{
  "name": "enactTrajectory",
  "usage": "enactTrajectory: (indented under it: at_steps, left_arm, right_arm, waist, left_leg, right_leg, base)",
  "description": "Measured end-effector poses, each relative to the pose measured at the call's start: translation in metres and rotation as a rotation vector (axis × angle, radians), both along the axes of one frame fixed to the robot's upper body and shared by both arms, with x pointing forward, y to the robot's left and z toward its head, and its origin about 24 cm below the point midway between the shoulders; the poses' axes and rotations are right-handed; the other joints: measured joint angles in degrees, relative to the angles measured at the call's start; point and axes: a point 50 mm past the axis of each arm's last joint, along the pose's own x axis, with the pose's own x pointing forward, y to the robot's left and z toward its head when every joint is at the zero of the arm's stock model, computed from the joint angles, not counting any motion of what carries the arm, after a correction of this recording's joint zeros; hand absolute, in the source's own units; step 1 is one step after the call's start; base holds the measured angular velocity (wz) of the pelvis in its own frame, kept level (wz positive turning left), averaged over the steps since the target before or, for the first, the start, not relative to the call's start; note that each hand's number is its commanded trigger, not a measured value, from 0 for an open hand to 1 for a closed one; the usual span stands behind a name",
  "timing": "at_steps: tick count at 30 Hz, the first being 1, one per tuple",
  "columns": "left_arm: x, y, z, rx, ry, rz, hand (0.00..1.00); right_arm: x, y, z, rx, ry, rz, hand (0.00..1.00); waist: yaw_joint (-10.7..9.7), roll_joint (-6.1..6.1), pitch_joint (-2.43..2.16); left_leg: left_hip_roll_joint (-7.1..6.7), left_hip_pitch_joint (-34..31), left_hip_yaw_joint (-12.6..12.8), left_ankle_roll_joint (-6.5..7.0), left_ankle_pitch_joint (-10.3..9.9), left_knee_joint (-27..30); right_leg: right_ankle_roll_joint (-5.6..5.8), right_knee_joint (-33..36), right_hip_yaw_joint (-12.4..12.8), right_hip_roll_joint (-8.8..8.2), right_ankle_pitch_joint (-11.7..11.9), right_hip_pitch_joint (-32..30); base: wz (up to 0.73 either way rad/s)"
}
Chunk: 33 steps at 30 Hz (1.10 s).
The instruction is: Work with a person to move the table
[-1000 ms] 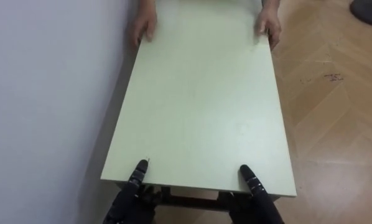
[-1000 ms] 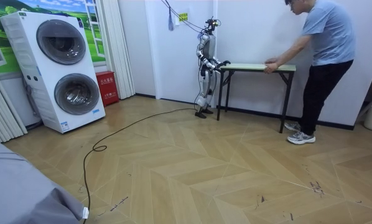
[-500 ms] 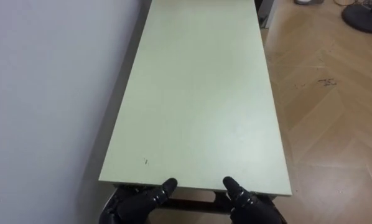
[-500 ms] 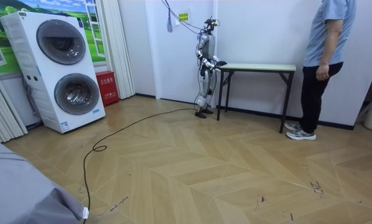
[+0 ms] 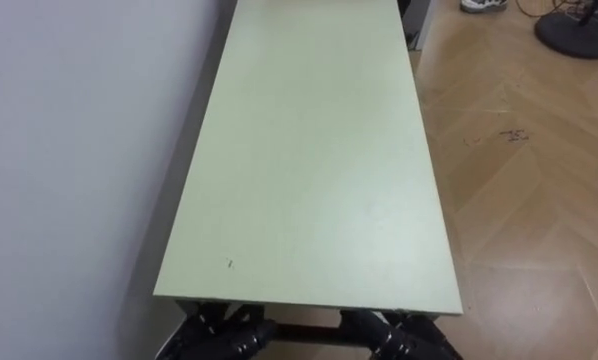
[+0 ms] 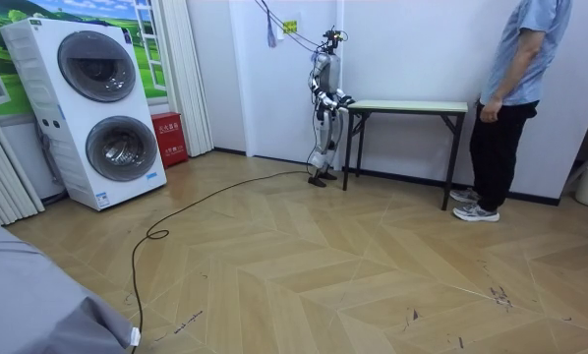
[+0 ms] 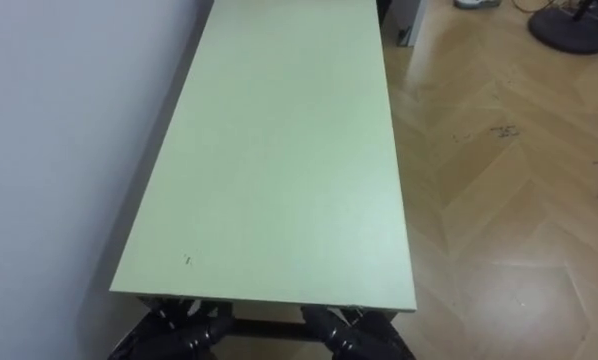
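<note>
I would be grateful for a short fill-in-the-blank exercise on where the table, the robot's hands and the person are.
1. The table stands with one long side along the white ____.
2. The robot's left hand and right hand show below the table's ____ short edge.
3. The person stands by the table's far end and is ____ touching it.

Missing words: wall; near; not.

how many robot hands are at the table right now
2. The left hand sits just below the near edge of the table on the wall side. The right hand is below the same edge on the open-floor side. Both are partly hidden under the tabletop.
</note>
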Motion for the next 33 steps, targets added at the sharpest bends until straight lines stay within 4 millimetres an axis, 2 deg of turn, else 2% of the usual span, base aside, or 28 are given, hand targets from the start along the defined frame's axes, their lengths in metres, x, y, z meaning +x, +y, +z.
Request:
enactTrajectory:
  at_steps: [6,9,11,16,17,21,25,28,33]
  left_arm:
    - [-0.014,0.006,-0.012,0.047,0.066,-0.003,0.0]
    - [-0.027,0.013,-0.023,0.093,0.125,0.012,0.0]
    - [-0.034,0.018,-0.028,0.127,0.163,0.019,0.0]
    - [-0.06,0.031,-0.044,0.232,0.296,0.032,0.0]
    - [-0.061,0.032,-0.044,0.248,0.306,0.034,0.0]
    - [-0.067,0.037,-0.048,0.317,0.338,0.057,0.0]
    - [-0.077,0.036,-0.053,0.375,0.385,0.052,0.0]
    - [-0.082,0.035,-0.056,0.408,0.424,0.084,0.0]
    - [-0.088,0.033,-0.062,0.453,0.491,0.105,0.0]
  right_arm:
    - [-0.007,-0.009,-0.007,-0.161,0.019,0.102,0.0]
    - [-0.016,-0.022,-0.023,-0.283,0.097,0.141,0.0]
    - [-0.023,-0.03,-0.032,-0.346,0.16,0.145,0.0]
    - [-0.056,-0.045,-0.054,-0.471,0.364,0.163,0.0]
    - [-0.058,-0.047,-0.055,-0.485,0.377,0.161,0.0]
    - [-0.079,-0.057,-0.063,-0.548,0.501,0.122,0.0]
    - [-0.094,-0.065,-0.067,-0.589,0.592,0.014,0.0]
    - [-0.103,-0.071,-0.07,-0.618,0.67,-0.046,0.0]
    - [-0.107,-0.074,-0.074,-0.66,0.753,-0.086,0.0]
  waist:
    - [-0.03,-0.15,0.12]
    - [0.01,-0.43,0.22]
    - [0.01,-0.55,0.12]
    - [0.17,-0.54,0.15]
    - [0.15,-0.54,0.16]
    - [0.12,-0.21,0.3]
    - [0.01,-0.47,-0.01]
    - [-0.16,-0.37,-0.15]
    - [0.05,-0.14,-0.3]
  left_leg:
    - [-0.02,0.2,-0.41,-0.01,0.0,-0.03]
    - [-0.04,1.04,-0.56,-0.03,0.0,-0.38]
    - [-0.1,1.06,-0.71,-0.07,-0.03,-0.41]
    - [0.02,1.09,-0.56,-0.22,-0.1,-0.5]
    - [0.02,1.06,-0.54,-0.22,-0.1,-0.49]
    - [0.01,1.73,-0.55,-0.22,-0.1,-1.0]
    - [-0.06,2.76,-0.59,-0.37,-0.14,-1.57]
    - [0.01,2.91,-0.6,-0.46,-0.18,-1.78]
    - [0.06,3.25,-0.56,-0.57,-0.24,-1.93]
  right_leg:
    - [0.0,-0.17,0.0,0.07,0.0,0.44]
    - [-0.02,-0.38,-0.07,0.13,0.02,1.24]
    - [0.0,-1.22,-0.22,0.19,0.12,1.67]
    - [-0.06,-1.22,-0.12,0.32,0.16,1.57]
    - [-0.06,-1.22,-0.14,0.33,0.16,1.53]
    - [-0.06,-1.22,-0.16,0.37,0.16,1.97]
    - [-0.06,-2.19,-0.31,0.47,0.21,2.9]
    - [-0.07,-2.13,-0.37,0.57,0.21,3.13]
    - [-0.07,-2.22,-0.07,0.64,0.21,3.38]
  base:
    - [0.02]
    - [0.02]
    - [0.02]
    - [-0.01]
    - [-0.03]
    - [-0.01]
    - [0.0]
    - [0.0]
    - [-0.01]
